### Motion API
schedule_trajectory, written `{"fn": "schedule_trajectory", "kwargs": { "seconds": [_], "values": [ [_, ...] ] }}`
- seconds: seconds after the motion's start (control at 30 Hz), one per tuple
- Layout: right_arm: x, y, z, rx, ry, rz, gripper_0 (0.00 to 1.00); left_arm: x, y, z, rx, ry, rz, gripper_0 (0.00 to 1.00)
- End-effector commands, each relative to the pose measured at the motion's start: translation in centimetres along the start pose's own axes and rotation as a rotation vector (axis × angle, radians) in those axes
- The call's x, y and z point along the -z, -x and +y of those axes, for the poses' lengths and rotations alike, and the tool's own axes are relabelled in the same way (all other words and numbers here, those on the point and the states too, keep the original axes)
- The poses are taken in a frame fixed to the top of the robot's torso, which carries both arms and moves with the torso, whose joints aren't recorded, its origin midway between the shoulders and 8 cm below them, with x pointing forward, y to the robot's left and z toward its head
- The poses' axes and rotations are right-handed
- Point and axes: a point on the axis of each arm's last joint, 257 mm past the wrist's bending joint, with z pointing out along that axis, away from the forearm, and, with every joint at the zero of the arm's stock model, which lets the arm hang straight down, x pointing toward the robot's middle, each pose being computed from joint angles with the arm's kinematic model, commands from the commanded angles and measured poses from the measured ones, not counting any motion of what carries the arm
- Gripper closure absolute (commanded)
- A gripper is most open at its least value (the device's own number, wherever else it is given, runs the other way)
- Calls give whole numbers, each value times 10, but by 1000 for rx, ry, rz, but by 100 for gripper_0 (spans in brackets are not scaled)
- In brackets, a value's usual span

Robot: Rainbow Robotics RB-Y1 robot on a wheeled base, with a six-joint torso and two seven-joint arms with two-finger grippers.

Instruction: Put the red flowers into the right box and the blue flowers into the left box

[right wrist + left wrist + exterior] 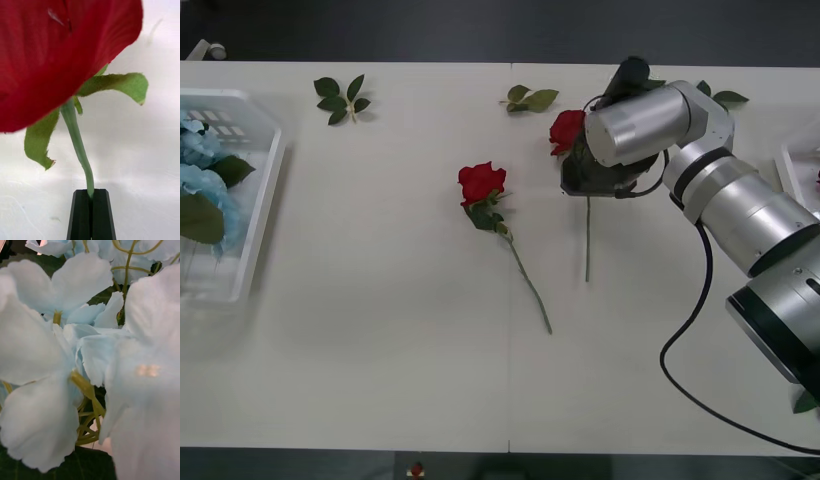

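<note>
Right gripper [91, 213], black jaws clamped on a red rose's stem [77, 144], seems mid-pickup; next, carrying it to the right box [792, 165].

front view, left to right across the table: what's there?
Left box holding blue flowers → leaf sprig → loose rose → second sprig → rose in the right gripper → right box.

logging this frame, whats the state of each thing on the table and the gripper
right gripper: shut on a rose stem
held rose: bloom beside the gripper, stem trailing on the table
loose rose: lying flat mid-table, untouched
blue flowers: inside the left box
left box: holding blue flowers
leaf sprigs: loose along the far edge
</note>
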Motion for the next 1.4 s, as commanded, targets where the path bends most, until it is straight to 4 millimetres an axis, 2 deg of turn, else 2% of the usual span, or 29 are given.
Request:
{"fn": "schedule_trajectory", "kwargs": {
  "seconds": [0.03, 0.07, 0.27, 0.47, 0.57, 0.63, 0.67, 0.77, 0.8, 0.9, 0.93, 1.0, 1.07, 1.23, 1.4],
  "values": [
    [49, 51, -20, 77, 24, -62, 100, 20, 23, 0, -56, -21, -14, 0],
    [53, 52, -26, 81, 24, -60, 100, 22, 22, -3, -52, -32, -7, 0],
    [93, 65, -90, 117, -5, -44, 100, 62, 25, -36, -82, -199, 23, 0],
    [142, 74, -177, 150, -84, -48, 100, 99, 34, -76, -159, -321, 24, 0],
    [159, 75, -209, 151, -101, -58, 100, 112, 40, -94, -218, -344, 10, 0],
    [175, 73, -237, 159, -107, -65, 100, 122, 45, -121, -275, -390, -6, 0],
    [179, 72, -244, 162, -108, -66, 100, 124, 45, -128, -287, -401, -9, 0],
    [200, 62, -286, 177, -117, -79, 100, 134, 52, -173, -377, -461, -40, 0],
    [202, 60, -293, 180, -121, -80, 100, 136, 54, -181, -391, -471, -49, 0],
    [217, 47, -335, 180, -155, -91, 100, 137, 57, -218, -463, -507, -61, 0],
    [220, 45, -343, 178, -164, -93, 100, 136, 58, -224, -474, -513, -60, 0],
    [224, 32, -370, 154, -190, -97, 100, 131, 60, -246, -497, -534, -64, 0],
    [226, 24, -387, 128, -210, -101, 100, 126, 59, -261, -505, -542, -66, 0],
    [222, -8, -441, 55, -293, -90, 100, 102, 43, -300, -456, -535, -20, 0],
    [215, -25, -477, -2, -346, -96, 100, 80, 20, -327, -381, -503, 27, 0]
  ]
}}
